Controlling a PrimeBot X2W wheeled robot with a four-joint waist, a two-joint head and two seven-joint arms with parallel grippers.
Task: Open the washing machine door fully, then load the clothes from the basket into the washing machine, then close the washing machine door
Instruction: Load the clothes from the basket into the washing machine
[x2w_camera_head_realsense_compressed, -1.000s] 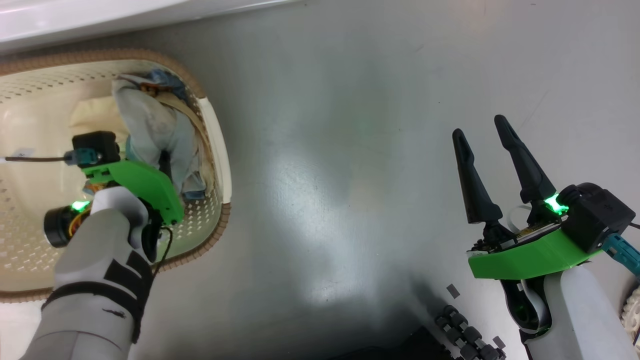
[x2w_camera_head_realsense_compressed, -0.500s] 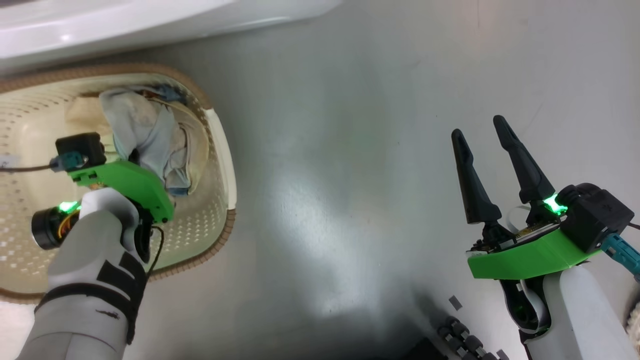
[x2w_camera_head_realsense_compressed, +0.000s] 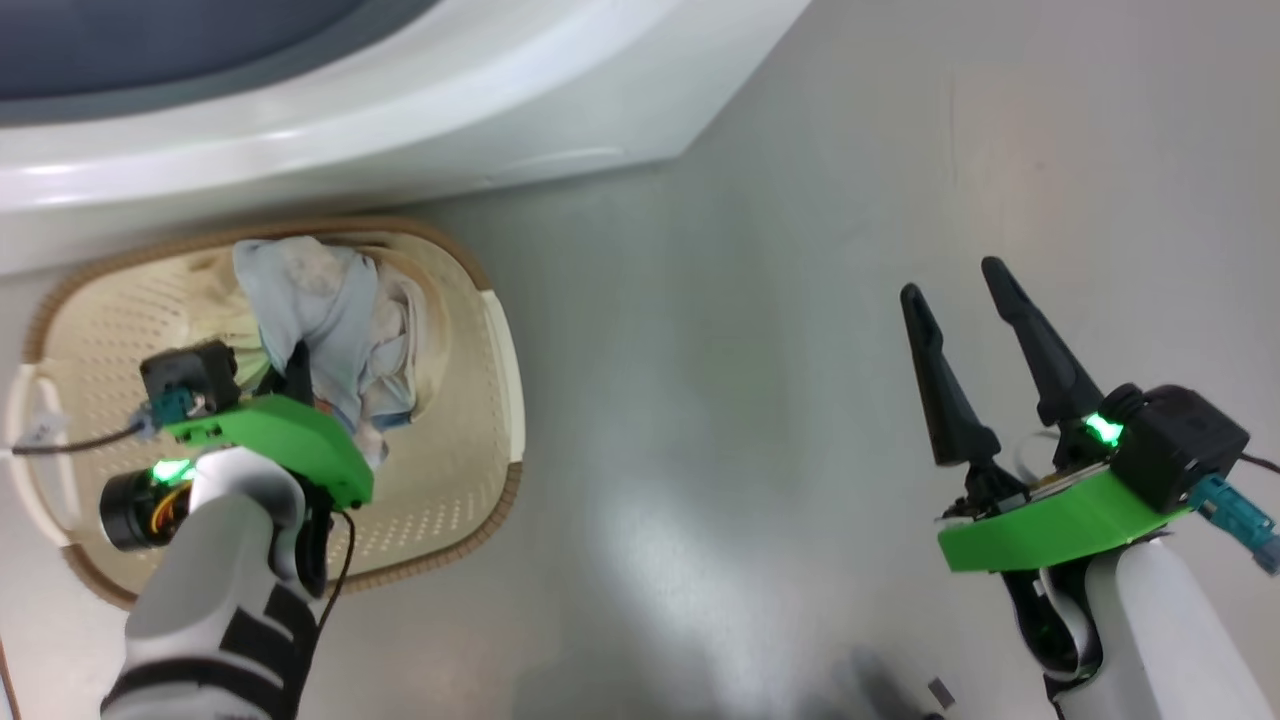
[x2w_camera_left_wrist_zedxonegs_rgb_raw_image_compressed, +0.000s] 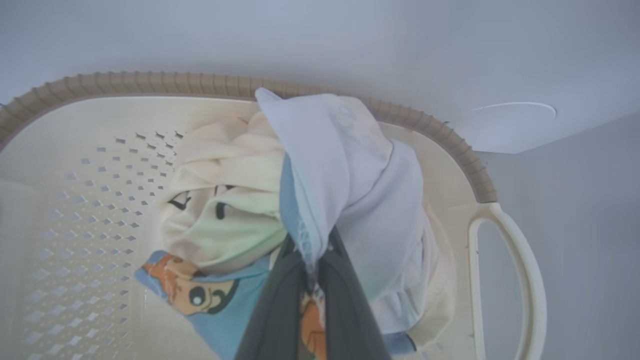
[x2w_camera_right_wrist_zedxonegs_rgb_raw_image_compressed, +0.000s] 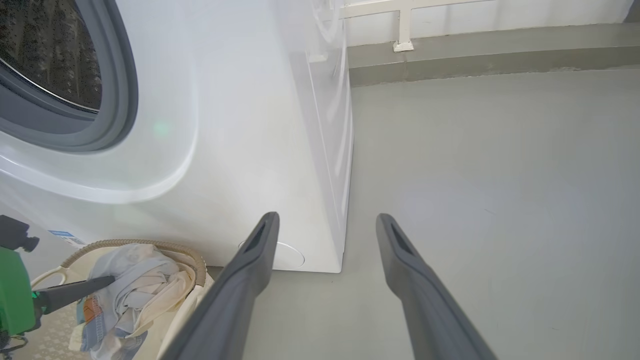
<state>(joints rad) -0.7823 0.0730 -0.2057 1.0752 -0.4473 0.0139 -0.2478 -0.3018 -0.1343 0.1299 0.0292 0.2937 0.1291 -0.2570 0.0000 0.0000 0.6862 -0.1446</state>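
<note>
The cream basket (x2w_camera_head_realsense_compressed: 455, 500) stands on the floor against the white washing machine (x2w_camera_head_realsense_compressed: 400, 130). Inside it my left gripper (x2w_camera_head_realsense_compressed: 298, 358) is shut on the clothes (x2w_camera_head_realsense_compressed: 330, 310). In the left wrist view the left gripper (x2w_camera_left_wrist_zedxonegs_rgb_raw_image_compressed: 315, 255) pinches the pale blue garment (x2w_camera_left_wrist_zedxonegs_rgb_raw_image_compressed: 345, 165). A cream piece (x2w_camera_left_wrist_zedxonegs_rgb_raw_image_compressed: 225, 200) and a blue one with orange print (x2w_camera_left_wrist_zedxonegs_rgb_raw_image_compressed: 200, 295) bunch around it. My right gripper (x2w_camera_head_realsense_compressed: 965, 320) hangs open over bare floor, well right of the basket. In the right wrist view the right gripper (x2w_camera_right_wrist_zedxonegs_rgb_raw_image_compressed: 327, 220) is open, and the machine's opening shows its grey gasket (x2w_camera_right_wrist_zedxonegs_rgb_raw_image_compressed: 120, 90) and steel drum (x2w_camera_right_wrist_zedxonegs_rgb_raw_image_compressed: 50, 50). The washing machine door is out of view.
Grey floor (x2w_camera_head_realsense_compressed: 750, 350) stretches wide to the right of the basket and the machine. The machine's round filter cover (x2w_camera_right_wrist_zedxonegs_rgb_raw_image_compressed: 292, 255) sits low near its corner. A low wall base (x2w_camera_right_wrist_zedxonegs_rgb_raw_image_compressed: 475, 55) runs along the back. The basket's side handle (x2w_camera_left_wrist_zedxonegs_rgb_raw_image_compressed: 525, 280) faces the open floor.
My left gripper has shut on the pale blue garment and bunched the clothes up with it. The head view has shifted, bringing more of the machine in. The right arm has risen.
</note>
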